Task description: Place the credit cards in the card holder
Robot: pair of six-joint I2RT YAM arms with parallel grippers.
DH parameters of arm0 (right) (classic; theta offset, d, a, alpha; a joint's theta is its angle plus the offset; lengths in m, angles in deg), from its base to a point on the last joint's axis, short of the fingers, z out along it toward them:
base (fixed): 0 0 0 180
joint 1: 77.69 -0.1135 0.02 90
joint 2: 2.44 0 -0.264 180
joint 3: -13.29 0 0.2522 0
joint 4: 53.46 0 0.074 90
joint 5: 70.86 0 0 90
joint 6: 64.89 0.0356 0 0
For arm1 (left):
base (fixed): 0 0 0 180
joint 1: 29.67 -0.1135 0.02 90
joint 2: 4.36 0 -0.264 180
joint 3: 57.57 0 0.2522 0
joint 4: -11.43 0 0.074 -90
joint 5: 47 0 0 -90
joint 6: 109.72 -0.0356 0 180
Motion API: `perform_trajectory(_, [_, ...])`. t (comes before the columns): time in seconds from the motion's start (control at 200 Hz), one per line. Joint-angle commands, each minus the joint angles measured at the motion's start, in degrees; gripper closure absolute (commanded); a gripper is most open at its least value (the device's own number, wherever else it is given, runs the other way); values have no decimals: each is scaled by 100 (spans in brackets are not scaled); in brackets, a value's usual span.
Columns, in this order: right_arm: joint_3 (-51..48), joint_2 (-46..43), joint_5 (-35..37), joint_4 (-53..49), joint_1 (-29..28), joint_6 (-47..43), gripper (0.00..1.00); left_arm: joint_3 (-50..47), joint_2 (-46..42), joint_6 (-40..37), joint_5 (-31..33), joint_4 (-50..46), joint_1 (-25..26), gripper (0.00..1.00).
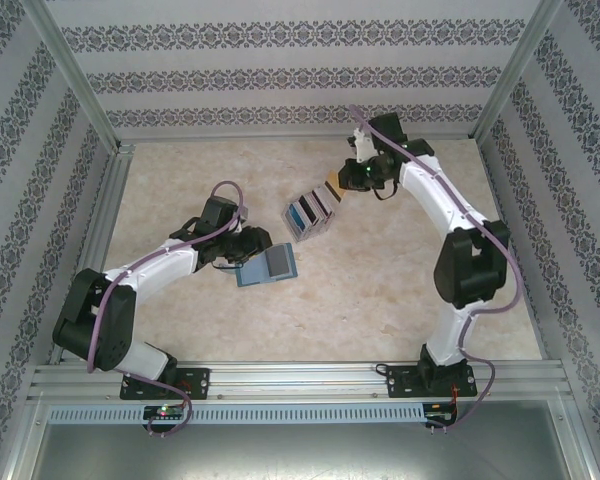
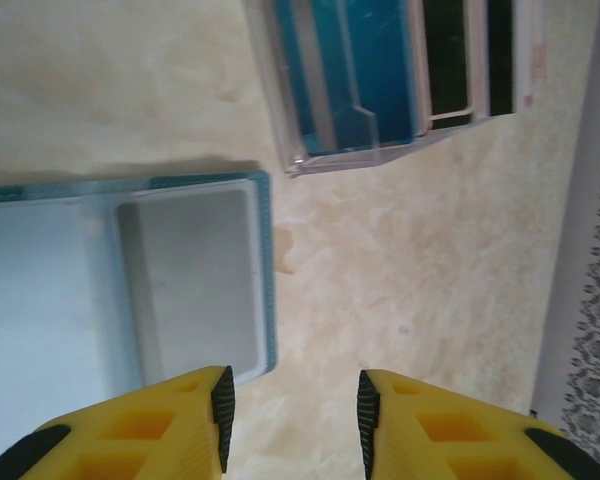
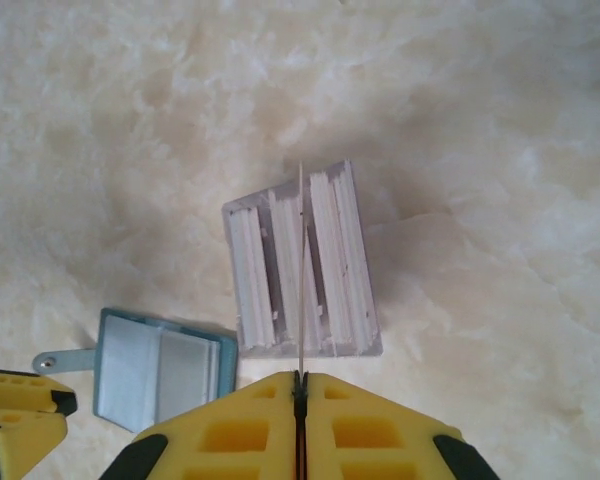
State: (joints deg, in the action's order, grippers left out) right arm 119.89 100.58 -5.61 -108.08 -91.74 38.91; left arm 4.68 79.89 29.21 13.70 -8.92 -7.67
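Card (image 3: 300, 230) clamped edge-on in my right jaws, lined up over card holder (image 3: 340, 260) on surface (image 1: 380, 290); blue card (image 2: 380, 70) already slotted; my left jaws open, empty, beside blue-edged case (image 2: 195, 280).

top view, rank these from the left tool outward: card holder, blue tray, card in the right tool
1. blue tray, right beside the left tool, on its near side.
2. card holder, mid-table, farther back.
3. tan card, pinched in the right tool, back right.
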Motion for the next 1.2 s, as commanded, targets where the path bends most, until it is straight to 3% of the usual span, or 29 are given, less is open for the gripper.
perform_trajectory(0.0, [-759, -685, -137, 980, -53, 535, 89, 101, -91, 166, -392, 610, -55, 60])
perform_trajectory(0.26, [-2820, -1916, -902, 3125, -116, 1704, 90, 31, 35, 703, -928, 1818, -45, 57])
perform_trajectory(0.665, [-4154, -2523, -1071, 4906, -375, 2590, 90, -46, 203, 1538, -1444, 3583, 81, 54])
perform_trajectory(1.194, [-4399, -1984, -1541, 6729, -831, 3886, 90, -14, 419, 2027, -1482, 4207, 129, 54])
